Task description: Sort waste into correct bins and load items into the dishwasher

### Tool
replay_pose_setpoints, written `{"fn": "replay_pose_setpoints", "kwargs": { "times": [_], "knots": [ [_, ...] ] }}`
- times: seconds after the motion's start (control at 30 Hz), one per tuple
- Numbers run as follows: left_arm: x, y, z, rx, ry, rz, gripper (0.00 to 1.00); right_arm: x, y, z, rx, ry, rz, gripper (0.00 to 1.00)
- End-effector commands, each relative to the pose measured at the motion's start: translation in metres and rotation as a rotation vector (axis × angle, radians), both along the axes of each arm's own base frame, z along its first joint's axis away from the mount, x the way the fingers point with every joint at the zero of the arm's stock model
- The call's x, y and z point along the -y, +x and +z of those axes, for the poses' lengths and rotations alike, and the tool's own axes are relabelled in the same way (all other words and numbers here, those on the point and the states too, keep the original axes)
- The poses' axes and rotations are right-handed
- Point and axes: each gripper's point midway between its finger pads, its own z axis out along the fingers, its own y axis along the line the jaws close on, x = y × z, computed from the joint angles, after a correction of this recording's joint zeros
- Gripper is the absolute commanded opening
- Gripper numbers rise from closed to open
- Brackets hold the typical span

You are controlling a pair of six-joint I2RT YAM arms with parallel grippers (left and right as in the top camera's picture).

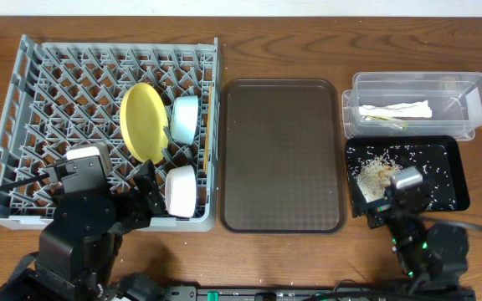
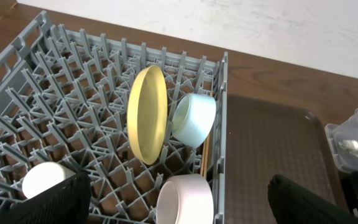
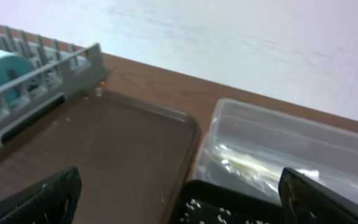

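The grey dish rack holds an upright yellow plate, a light blue bowl, a white dish and chopsticks along its right wall. My left gripper is open and empty high over the rack's front middle part, to the left of the white dish. A second white dish sits further left. The clear tub holds a white tissue and a wrapper. The black tray holds rice scraps. My right gripper is open and empty at its front left corner.
A dark brown serving tray lies between the rack and the bins, with nothing on it; it also shows in the right wrist view. Both arm bases stand at the table's front edge. A white wall is behind the table.
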Motion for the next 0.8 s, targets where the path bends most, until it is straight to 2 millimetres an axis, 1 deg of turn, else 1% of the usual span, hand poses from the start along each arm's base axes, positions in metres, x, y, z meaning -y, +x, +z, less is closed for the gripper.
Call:
{"fn": "replay_pose_setpoints", "kwargs": {
  "times": [0.0, 0.1, 0.17, 0.27, 0.43, 0.77],
  "knots": [
    [-0.002, 0.0, 0.003, 0.008, -0.004, 0.013, 0.92, 0.011, -0.002, -0.014, 0.043, -0.009, -0.059, 0.99],
    [-0.002, 0.0, 0.003, 0.008, -0.005, 0.013, 0.93, 0.013, -0.003, -0.027, 0.079, -0.006, -0.072, 0.99],
    [-0.002, 0.0, 0.003, 0.008, -0.004, 0.013, 0.93, 0.014, 0.002, -0.036, 0.079, 0.011, -0.077, 0.99],
    [-0.002, 0.0, 0.003, 0.008, -0.004, 0.013, 0.93, 0.014, 0.006, -0.043, 0.099, 0.041, -0.085, 0.99],
    [-0.002, 0.0, 0.003, 0.008, -0.005, 0.013, 0.93, 0.016, 0.007, -0.041, 0.112, 0.041, -0.093, 0.99],
    [-0.002, 0.0, 0.003, 0.008, -0.004, 0.013, 0.93, 0.016, 0.006, -0.043, 0.102, 0.04, -0.093, 0.99]
  ]
}}
